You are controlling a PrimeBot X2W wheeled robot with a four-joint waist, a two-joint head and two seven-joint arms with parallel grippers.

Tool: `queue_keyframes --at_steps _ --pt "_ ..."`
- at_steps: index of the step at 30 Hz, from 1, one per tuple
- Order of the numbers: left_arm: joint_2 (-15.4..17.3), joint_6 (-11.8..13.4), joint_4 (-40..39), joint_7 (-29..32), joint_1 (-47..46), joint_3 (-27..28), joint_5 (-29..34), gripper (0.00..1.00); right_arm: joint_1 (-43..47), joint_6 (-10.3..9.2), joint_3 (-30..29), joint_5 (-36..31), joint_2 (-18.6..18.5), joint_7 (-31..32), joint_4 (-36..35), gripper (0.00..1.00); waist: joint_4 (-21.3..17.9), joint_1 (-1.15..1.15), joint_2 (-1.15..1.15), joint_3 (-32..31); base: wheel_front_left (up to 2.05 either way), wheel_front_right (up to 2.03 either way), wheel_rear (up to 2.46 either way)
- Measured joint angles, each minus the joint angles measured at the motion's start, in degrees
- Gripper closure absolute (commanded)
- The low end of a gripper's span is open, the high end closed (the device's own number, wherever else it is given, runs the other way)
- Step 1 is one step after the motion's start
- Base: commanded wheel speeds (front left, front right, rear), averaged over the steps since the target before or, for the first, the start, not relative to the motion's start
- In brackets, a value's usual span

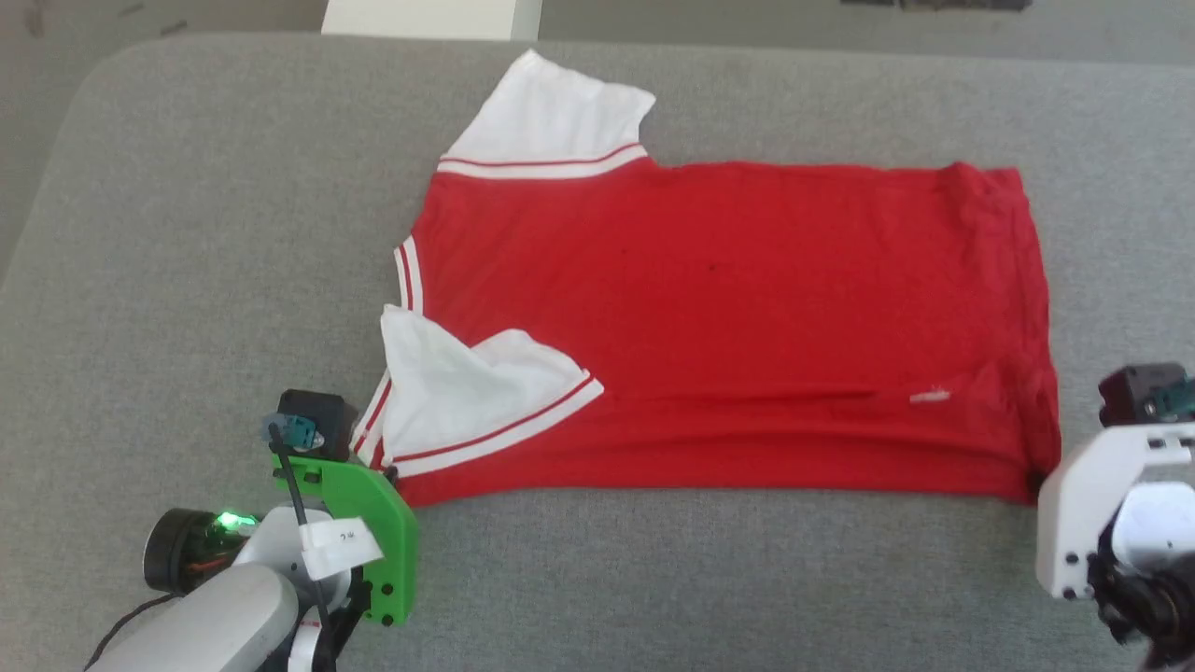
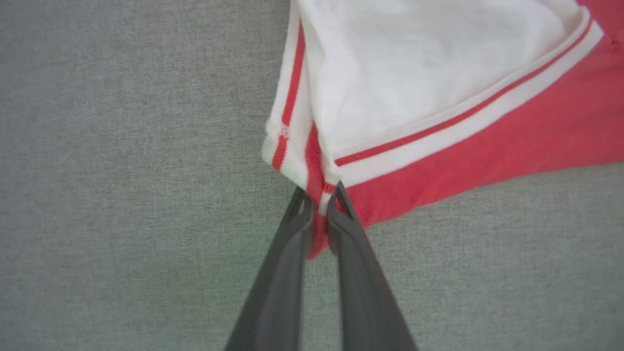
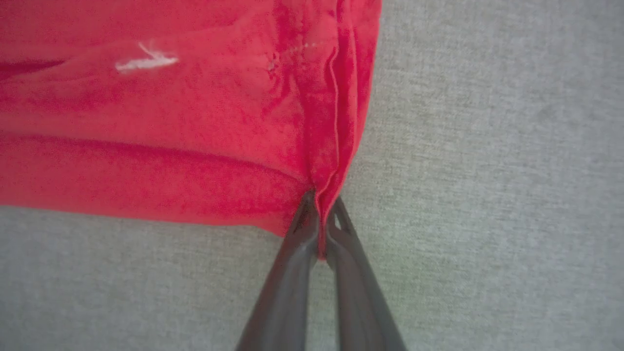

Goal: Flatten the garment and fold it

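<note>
The red garment [image 1: 728, 317] lies flat mid-cushion [image 1: 187, 233], its near white sleeve folded inward. The left gripper [image 2: 321, 191] and right gripper [image 3: 322, 196] pinch its near corners.

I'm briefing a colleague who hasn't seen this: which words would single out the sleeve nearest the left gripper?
On the grey cushioned surface lies a red garment. At its near left corner, by the left gripper, a white sleeve is folded onto the red body. The other sleeve sticks out past the far edge.
</note>
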Motion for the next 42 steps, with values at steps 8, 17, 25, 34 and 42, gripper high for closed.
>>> queue_keyframes --at_steps 8,17,25,34,42 --pt "1.12 -0.90 -0.11 0.34 2.09 -0.76 -0.73 1.00 4.69 0.01 0.16 5.45 -4.92 3.65 -3.58 1.00 -0.82 0.00 0.00 -4.97 0.00 0.00 0.00" --pt "3.25 -0.97 -2.30 2.19 6.56 -3.30 -2.33 1.00 11.57 0.03 -0.43 7.27 -7.47 8.06 -7.88 1.00 -1.88 0.00 0.00 -8.61 0.00 0.00 0.00" --pt "0.22 -0.77 0.60 1.25 8.49 -4.34 -3.18 1.00 13.47 0.02 -0.78 4.28 -4.99 6.00 -4.89 1.00 -1.93 0.00 0.00 -6.83 0.00 0.00 0.00" --pt "-0.89 -1.81 4.08 -2.85 8.09 -4.19 -1.69 0.00 10.32 0.01 0.86 3.59 -4.81 -1.66 -2.83 0.00 -1.89 0.00 0.00 -7.56 0.00 0.00 0.00" --pt "-1.19 -3.99 2.04 -12.15 4.86 -0.32 1.33 0.00 7.33 0.00 4.72 9.06 -9.51 -13.58 -6.47 0.00 -2.12 0.00 0.00 -10.78 0.00 0.00 0.00"
